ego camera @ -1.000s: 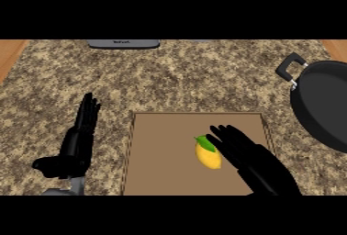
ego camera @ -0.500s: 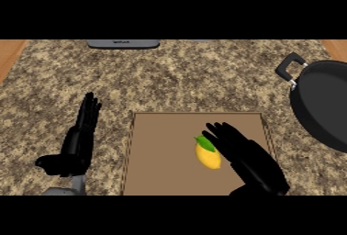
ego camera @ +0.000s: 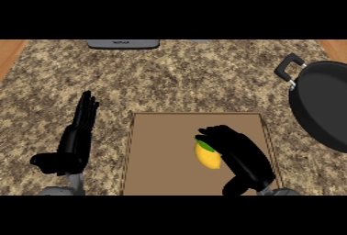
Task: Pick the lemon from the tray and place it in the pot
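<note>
Lemon [ego camera: 207, 156] lies right of centre on the tray [ego camera: 159, 151], long axis running toward the tray's far edge. My right hand [ego camera: 240, 153] touches its right side, fingers curling over its far end, not yet enclosing it. Pot [ego camera: 324, 110] sits at the worktop's right edge. Left hand [ego camera: 76, 137] rests open beside the tray's left edge.

Two glossy blk hands: left hand [ego camera: 75, 142], right hand [ego camera: 240, 156]; grey forearms.

Only 1 view, from the robot's head, looks steeply down at the speckled counter [ego camera: 169, 78], close enough that the tray [ego camera: 163, 156] fills the lower middle and the pot [ego camera: 325, 110] is cut off at right.
</note>
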Tool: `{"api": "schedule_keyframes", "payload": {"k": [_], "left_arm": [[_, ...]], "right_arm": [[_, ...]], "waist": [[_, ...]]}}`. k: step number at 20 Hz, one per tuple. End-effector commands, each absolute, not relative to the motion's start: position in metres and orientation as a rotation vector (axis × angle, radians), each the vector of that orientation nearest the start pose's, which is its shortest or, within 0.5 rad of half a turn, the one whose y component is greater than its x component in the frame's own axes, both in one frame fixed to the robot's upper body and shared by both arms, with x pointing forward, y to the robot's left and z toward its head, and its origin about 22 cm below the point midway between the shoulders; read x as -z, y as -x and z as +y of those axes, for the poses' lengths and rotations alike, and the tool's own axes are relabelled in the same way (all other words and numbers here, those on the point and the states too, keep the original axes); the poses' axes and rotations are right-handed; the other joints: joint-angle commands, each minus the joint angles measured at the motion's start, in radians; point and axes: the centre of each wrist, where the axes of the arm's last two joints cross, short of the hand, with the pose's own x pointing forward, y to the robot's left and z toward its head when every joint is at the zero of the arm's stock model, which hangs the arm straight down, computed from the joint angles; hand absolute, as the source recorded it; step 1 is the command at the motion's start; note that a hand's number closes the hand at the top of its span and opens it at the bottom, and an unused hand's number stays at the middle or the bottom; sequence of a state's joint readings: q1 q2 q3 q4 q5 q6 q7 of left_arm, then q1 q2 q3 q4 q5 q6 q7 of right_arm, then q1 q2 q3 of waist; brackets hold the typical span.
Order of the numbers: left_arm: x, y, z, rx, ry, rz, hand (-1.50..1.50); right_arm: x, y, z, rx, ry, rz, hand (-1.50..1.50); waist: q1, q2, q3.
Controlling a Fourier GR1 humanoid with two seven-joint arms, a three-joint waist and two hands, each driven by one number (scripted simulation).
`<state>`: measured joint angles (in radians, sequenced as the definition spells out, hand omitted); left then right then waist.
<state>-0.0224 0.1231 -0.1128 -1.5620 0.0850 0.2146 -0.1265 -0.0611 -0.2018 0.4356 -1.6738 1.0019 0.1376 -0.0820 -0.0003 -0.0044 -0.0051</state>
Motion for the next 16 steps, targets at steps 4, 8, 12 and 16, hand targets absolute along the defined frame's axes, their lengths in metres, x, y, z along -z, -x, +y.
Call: {"api": "schedule_keyframes", "payload": {"k": [4, 8, 12, 16], "left_arm": [[-0.006, -0.250, 0.242, -0.035, -0.106, -1.704, 0.00], [0.000, -0.241, 0.220, -0.039, -0.121, -1.709, 0.00], [-0.018, -0.239, 0.216, -0.044, -0.108, -1.694, 0.00], [0.008, -0.233, 0.220, -0.041, -0.109, -1.690, 0.00]], "right_arm": [[-0.016, -0.229, -0.139, -1.323, 0.593, -1.830, 1.50], [-0.010, -0.247, -0.158, -1.335, 0.629, -1.847, 1.50], [-0.034, -0.230, -0.161, -1.319, 0.610, -1.889, 1.50], [-0.036, -0.271, -0.170, -1.070, 0.814, -1.796, 1.50]], "waist": [[0.003, 0.004, 0.005], [0.003, 0.004, 0.005], [0.000, 0.003, 0.005], [0.012, 0.008, 0.005]]}}
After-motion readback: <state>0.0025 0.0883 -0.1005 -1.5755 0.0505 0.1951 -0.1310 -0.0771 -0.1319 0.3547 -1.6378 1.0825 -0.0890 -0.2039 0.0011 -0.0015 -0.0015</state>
